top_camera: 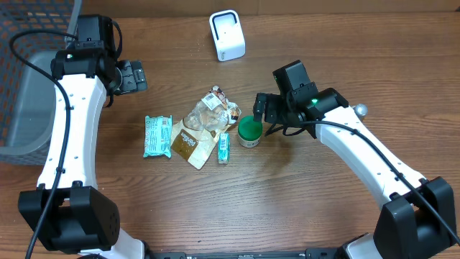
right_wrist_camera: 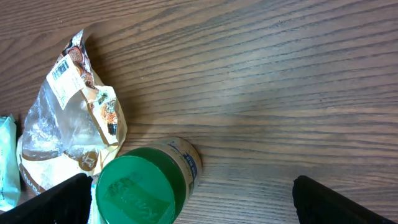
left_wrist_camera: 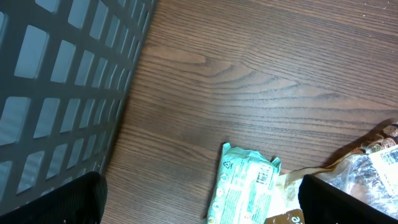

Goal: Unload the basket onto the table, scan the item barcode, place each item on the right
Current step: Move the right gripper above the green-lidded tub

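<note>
Green-lidded jar (right_wrist_camera: 144, 190) upright on bench (top_camera: 345, 43), just beside right pincer (top_camera: 260, 108).
Both pincers released, jaws wide, holding nothing; left pincer (top_camera: 134, 75) far left near basket (top_camera: 18, 108). White scanner (top_camera: 227, 34) far side, well apart from jar.

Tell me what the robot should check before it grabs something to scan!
1. Right gripper open: ok.
2. Left gripper open: ok.
3. Jar upright, lid on: ok.
4. Jar centred between right fingers: not ok, it sits off to one side.
5. Jar's barcode showing: cannot tell.
6. Scanner unblocked: ok.
</note>
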`<action>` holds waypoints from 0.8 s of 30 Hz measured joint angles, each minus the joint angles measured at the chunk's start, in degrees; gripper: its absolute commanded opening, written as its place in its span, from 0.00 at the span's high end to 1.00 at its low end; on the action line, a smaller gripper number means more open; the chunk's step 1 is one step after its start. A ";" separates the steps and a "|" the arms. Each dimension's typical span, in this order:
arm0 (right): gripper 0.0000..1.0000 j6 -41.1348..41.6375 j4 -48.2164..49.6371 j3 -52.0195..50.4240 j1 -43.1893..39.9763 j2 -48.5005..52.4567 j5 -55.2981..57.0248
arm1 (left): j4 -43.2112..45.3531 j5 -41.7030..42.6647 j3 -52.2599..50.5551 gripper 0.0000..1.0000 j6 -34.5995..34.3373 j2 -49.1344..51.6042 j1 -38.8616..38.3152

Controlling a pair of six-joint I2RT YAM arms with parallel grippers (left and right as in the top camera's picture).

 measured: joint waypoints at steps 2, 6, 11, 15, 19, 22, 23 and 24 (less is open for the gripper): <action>0.00 0.00 -0.02 0.00 0.00 0.00 0.00 | 0.00 0.00 0.00 0.00 0.00 0.00 0.02; 0.00 0.02 0.00 0.00 -0.02 0.00 0.02 | 0.00 0.00 0.00 0.00 0.00 0.00 0.02; 0.00 0.02 0.00 0.00 0.00 0.00 0.02 | 0.00 0.00 0.00 0.00 0.00 0.00 0.02; 0.00 0.00 0.00 0.00 0.00 0.00 0.00 | 0.00 0.00 0.00 0.00 0.02 0.00 0.00; 0.00 0.00 0.00 0.00 0.00 0.00 0.02 | 0.00 0.00 0.00 0.00 0.00 0.00 0.00; 0.00 0.00 0.15 0.00 0.00 0.00 0.00 | 0.00 0.00 0.00 0.00 0.00 0.00 0.02; 0.00 0.00 0.59 -0.04 0.00 0.00 0.02 | 0.00 0.00 0.00 0.01 0.00 0.00 0.02; 0.00 0.00 2.01 -0.11 0.00 0.00 0.00 | 0.00 0.00 0.00 0.00 0.00 0.00 0.02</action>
